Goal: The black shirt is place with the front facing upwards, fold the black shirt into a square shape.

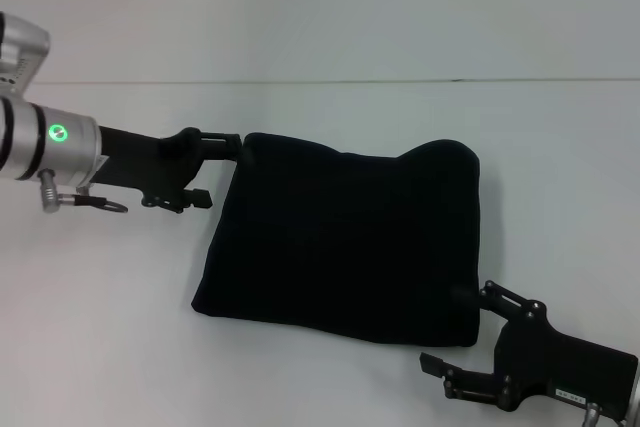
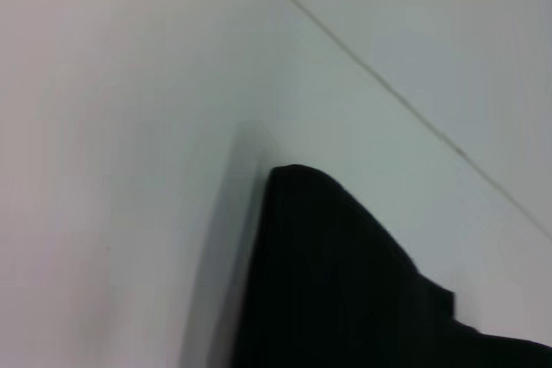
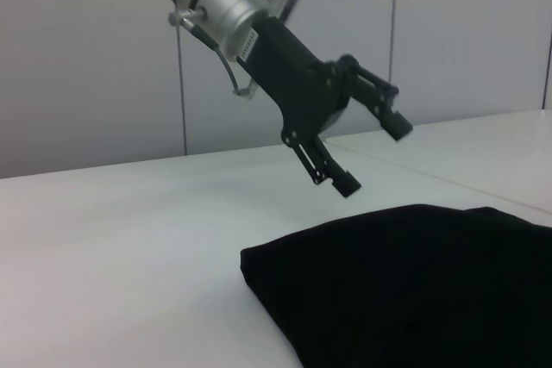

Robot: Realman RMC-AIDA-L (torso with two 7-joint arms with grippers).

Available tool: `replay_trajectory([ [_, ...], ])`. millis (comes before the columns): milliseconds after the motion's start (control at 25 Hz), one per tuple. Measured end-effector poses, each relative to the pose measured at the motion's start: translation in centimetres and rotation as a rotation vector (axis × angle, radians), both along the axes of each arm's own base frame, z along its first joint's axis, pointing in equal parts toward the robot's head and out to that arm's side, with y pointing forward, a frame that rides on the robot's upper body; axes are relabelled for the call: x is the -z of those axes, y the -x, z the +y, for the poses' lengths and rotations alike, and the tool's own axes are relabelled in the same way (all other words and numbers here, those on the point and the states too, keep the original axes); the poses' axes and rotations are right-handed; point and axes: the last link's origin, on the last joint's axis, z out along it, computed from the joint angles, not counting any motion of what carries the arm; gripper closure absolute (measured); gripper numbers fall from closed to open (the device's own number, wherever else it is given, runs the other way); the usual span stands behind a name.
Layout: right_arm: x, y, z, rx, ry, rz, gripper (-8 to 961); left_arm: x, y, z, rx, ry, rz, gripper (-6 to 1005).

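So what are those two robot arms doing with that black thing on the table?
They are folding a black cloth shirt. It already lies on the white table as a roughly square bundle, plain black side up. The left gripper is open and sits above the table by the bundle's far left corner, not holding it. The right gripper is open too, at the near right corner. Neither one is gripping the cloth, so the fold looks about finished.

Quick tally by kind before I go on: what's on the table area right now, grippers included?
Black shirt, folded, plain side up: 1
Grippers: 2, the left gripper open at the shirt's far left corner, the right gripper open at its near right corner
White table: 1
Total: 4
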Motion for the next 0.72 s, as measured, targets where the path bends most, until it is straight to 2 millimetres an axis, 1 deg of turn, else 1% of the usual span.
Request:
replay_trajectory([
  [440, -0.1, 0.2, -0.2, -0.011, 0.004, 0.017, 8, 1.9, 0.6, 0.8, -0.007, -0.076, 0.076, 76],
  [720, -0.1, 0.3, -0.1, -0.013, 0.006, 0.02, 8, 3.2, 0.4, 0.9, 0.016, -0.1, 0.094, 76],
])
